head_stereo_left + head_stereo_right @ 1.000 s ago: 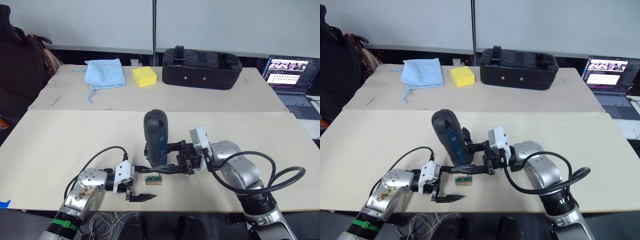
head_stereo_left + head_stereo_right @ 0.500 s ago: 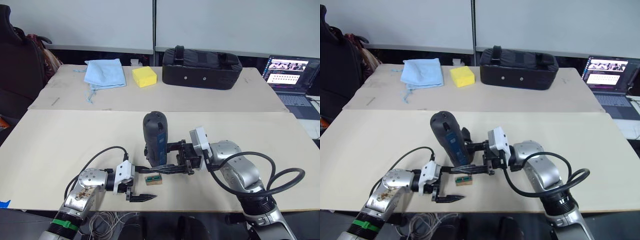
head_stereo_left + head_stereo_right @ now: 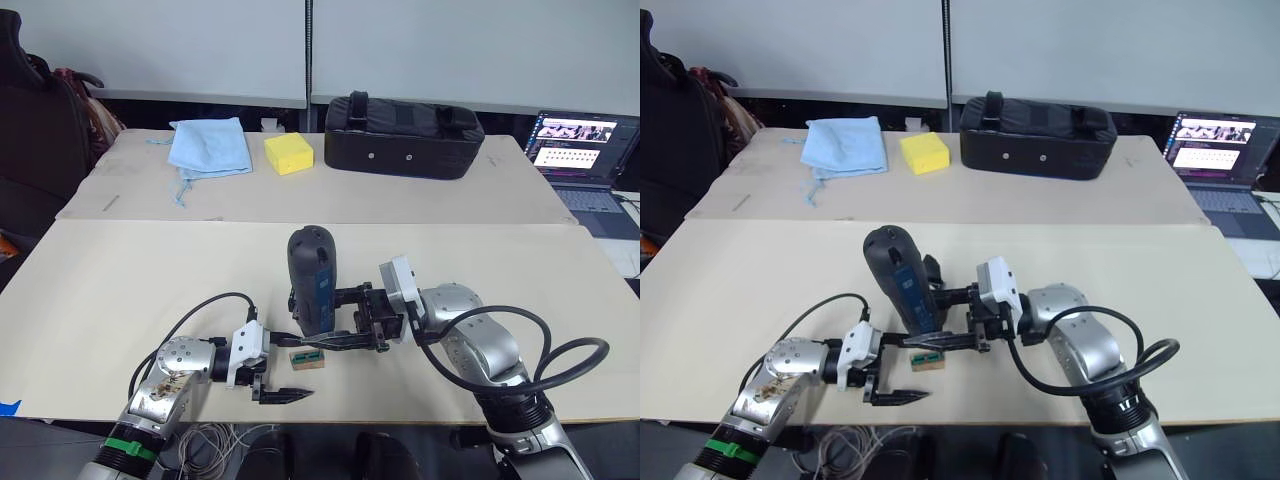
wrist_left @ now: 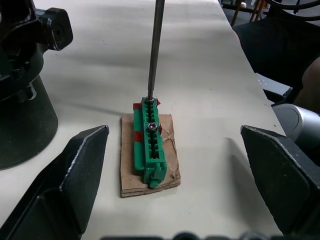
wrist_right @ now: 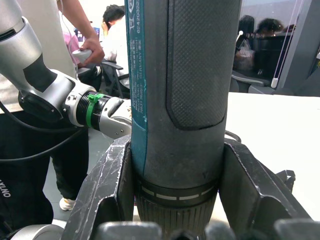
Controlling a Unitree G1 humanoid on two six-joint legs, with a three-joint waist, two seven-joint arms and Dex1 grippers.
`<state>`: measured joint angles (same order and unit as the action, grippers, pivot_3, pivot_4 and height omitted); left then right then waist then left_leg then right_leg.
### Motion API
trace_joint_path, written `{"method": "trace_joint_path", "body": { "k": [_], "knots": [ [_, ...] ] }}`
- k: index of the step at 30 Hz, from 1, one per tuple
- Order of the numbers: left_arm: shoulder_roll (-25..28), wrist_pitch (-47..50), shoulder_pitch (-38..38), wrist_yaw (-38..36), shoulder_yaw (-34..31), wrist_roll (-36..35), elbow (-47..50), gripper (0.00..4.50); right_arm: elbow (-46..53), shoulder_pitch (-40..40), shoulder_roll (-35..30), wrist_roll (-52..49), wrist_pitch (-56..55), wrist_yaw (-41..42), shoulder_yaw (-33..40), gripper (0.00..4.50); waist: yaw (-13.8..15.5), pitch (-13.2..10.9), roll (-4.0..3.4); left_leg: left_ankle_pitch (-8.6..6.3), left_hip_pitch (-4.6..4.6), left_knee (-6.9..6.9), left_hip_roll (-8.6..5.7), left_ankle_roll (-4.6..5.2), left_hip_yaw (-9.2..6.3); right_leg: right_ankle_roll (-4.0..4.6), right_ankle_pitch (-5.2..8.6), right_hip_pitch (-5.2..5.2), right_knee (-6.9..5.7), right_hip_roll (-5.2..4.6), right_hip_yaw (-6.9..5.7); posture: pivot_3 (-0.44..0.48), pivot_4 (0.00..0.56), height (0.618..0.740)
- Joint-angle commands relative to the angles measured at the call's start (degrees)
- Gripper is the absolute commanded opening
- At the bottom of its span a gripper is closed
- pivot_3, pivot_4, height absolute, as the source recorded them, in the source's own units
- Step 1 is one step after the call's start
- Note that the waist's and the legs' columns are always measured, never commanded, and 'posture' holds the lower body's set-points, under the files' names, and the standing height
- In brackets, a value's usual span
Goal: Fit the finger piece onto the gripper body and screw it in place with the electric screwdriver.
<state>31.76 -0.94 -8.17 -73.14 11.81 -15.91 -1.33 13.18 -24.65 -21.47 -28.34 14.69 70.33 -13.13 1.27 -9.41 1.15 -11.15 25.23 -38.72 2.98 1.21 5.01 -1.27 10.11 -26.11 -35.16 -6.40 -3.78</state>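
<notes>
Near the front edge of the cream table [image 3: 120, 280], the right gripper [image 3: 340, 325] clamps the electric screwdriver [image 3: 311, 278] upright, one black finger pressed on each side of the dark barrel just above its ribbed collar, as the right wrist view shows. The screwdriver's thin metal bit [image 4: 156, 50] runs straight down and its tip touches the far end of a small green block [image 4: 150, 145], which sits on a scrap of brown cardboard [image 4: 149, 165]. A screw head shows in the block's slot, just beside the bit tip.

The left gripper [image 4: 175, 185] rests low on the table just left of the block, its two fingers spread wide, one on either side of the cardboard and touching neither it nor the block. A black round-based part [image 4: 20, 95] stands near the block on the table; whether it is the gripper body cannot be told.

On the far table lie a blue cloth [image 3: 208, 146], a yellow sponge [image 3: 288, 154] and a black case [image 3: 402, 122]; a laptop [image 3: 585, 150] sits at the right edge.
</notes>
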Motion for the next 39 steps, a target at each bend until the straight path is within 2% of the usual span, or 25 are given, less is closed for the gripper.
{"method": "trace_joint_path", "body": {
  "k": [1, 8, 18, 27, 33, 39],
  "knots": [
    [-0.1, 0.8, 1.0, -0.2, 1.6, 0.2, 0.4, 4.5, 2.2, -0.7, 0.3, -1.6, -1.1, 0.3, 0.5, 1.92, 0.0, 0.0, 0.0, 0.0, 0.0, 0.0, 0.0, 0.0, 0.0, 0.0, 0.0, 0.0, 0.0, 0.0, 0.0, 0.0, 0.15, 0.74],
    [0.0, 0.4, 1.1, -0.2, 1.1, 0.0, 0.3, 4.5, 1.0, -0.9, 0.5, -0.9, -1.5, 0.0, 0.5, 1.92, 0.0, 0.0, 0.0, 0.0, 0.0, 0.0, 0.0, 0.0, 0.0, 0.0, 0.0, 0.0, 0.0, 0.0, 0.0, 0.0, 0.15, 0.74],
    [-0.2, -2.9, 1.6, -0.8, -3.4, -4.4, 0.7, 4.5, 5.6, -1.5, -0.9, -5.3, 2.3, -1.2, 2.9, 1.92, -0.3, 0.0, 0.01, 0.0, 0.04, 0.0, 0.03, 0.0, -0.03, 0.0, 0.0, -0.06, -0.02, 0.01, 0.0, 0.0, 0.15, 0.74],
    [2.9, -3.3, 3.7, -2.0, -7.1, -7.8, 4.8, 4.5, 10.4, -2.5, -2.3, -9.4, 6.5, -3.6, 4.3, 1.92, -0.6, 0.0, 0.0, 0.0, 0.06, 0.01, 0.05, -0.01, -0.07, 0.0, 0.0, -0.08, -0.02, 0.02, -0.04, 0.0, 0.15, 0.74],
    [8.5, 10.7, 7.1, -2.1, -13.9, -21.3, 15.0, 4.5, 13.8, -3.9, -5.3, -14.7, 10.5, -6.1, 9.0, 1.92, -0.6, -0.1, 0.01, -0.02, 0.08, 0.05, 0.07, -0.04, -0.11, 0.0, 0.0, -0.08, 0.03, 0.0, -0.04, 0.0, 0.15, 0.74],
    [12.3, 19.2, 5.0, 1.2, -21.7, -28.9, 17.5, 4.5, 14.2, -6.3, -9.6, -20.9, 15.1, -8.8, 15.3, 1.92, -0.5, -0.1, 0.0, -0.22, 0.07, 0.06, 0.04, -0.37, -0.12, 0.0, 0.0, -0.07, 0.05, 0.02, -0.05, 0.0, 0.15, 0.74]
  ]
}}
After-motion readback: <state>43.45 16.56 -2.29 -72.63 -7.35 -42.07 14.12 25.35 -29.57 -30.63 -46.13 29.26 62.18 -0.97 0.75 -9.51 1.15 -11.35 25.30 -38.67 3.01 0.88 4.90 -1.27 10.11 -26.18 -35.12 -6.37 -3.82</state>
